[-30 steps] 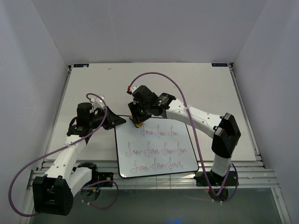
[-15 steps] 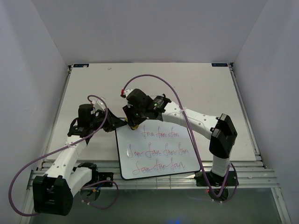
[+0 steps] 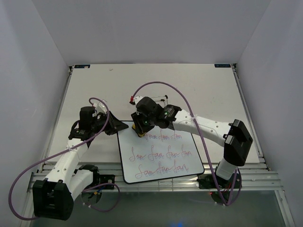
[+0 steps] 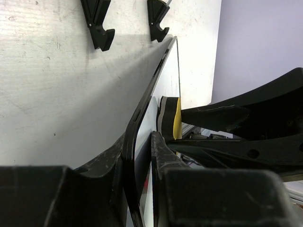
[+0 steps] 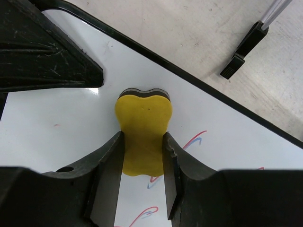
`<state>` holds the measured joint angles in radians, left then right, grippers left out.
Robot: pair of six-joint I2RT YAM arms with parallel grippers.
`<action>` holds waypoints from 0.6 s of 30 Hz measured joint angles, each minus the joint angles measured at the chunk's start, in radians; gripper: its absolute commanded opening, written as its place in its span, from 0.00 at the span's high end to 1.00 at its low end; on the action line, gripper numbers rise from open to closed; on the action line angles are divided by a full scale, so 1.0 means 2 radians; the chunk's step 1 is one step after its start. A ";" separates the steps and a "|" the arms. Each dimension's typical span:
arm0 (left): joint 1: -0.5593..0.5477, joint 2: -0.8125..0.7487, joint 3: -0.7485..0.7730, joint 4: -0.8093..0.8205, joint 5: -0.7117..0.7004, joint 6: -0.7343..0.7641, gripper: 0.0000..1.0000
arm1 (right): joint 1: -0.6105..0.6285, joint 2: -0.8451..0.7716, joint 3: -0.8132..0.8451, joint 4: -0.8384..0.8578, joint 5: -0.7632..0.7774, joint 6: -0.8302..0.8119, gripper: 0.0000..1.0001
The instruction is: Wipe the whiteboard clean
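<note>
Fingers (image 5: 106,182) of the right gripper (image 5: 142,137) are clenched on a yellow eraser (image 5: 143,106), which is held by its sides with its dark underside pressed against the whiteboard (image 5: 57,127). The eraser is set near the board's far edge, just beside the start of the top line of red scribble (image 5: 191,142). Beyond the black rim, one black foot of a wire easel stand (image 5: 246,47) is seen on the worktop (image 5: 156,28), apart from the board.

The left gripper (image 4: 142,142) is closed on the whiteboard's far-left edge, the thin black rim (image 4: 147,94) being clamped between its two fingers (image 4: 163,151). From the left wrist the board is seen edge-on, with the eraser (image 4: 176,118) just beyond the fingers on the board's face. The gripped edge is lifted off the worktop.

From above, the whiteboard (image 3: 127,142) is found on the near part of the worktop (image 3: 199,90), between the two arms, turned slightly askew. Three lines of red scribble (image 3: 163,153) are carried across it. The left gripper (image 3: 118,126) is placed at its far-left corner and the right gripper (image 3: 139,130) just beside it, over the top line.
</note>
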<state>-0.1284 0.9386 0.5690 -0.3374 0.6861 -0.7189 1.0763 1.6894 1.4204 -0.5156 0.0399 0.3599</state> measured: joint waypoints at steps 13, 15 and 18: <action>0.000 -0.001 0.000 -0.007 -0.003 0.001 1.00 | 0.051 -0.008 -0.004 0.049 -0.040 0.001 0.68; 0.000 -0.001 0.000 -0.007 -0.004 0.002 1.00 | 0.060 -0.008 -0.003 0.054 -0.035 0.003 0.68; 0.000 -0.001 0.000 -0.010 -0.005 0.007 1.00 | 0.062 -0.009 -0.009 0.059 -0.029 0.009 0.68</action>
<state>-0.1284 0.9363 0.5694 -0.3565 0.6765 -0.7055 1.2007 1.6718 1.4033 -0.3973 -0.0174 0.3775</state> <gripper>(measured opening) 0.292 0.404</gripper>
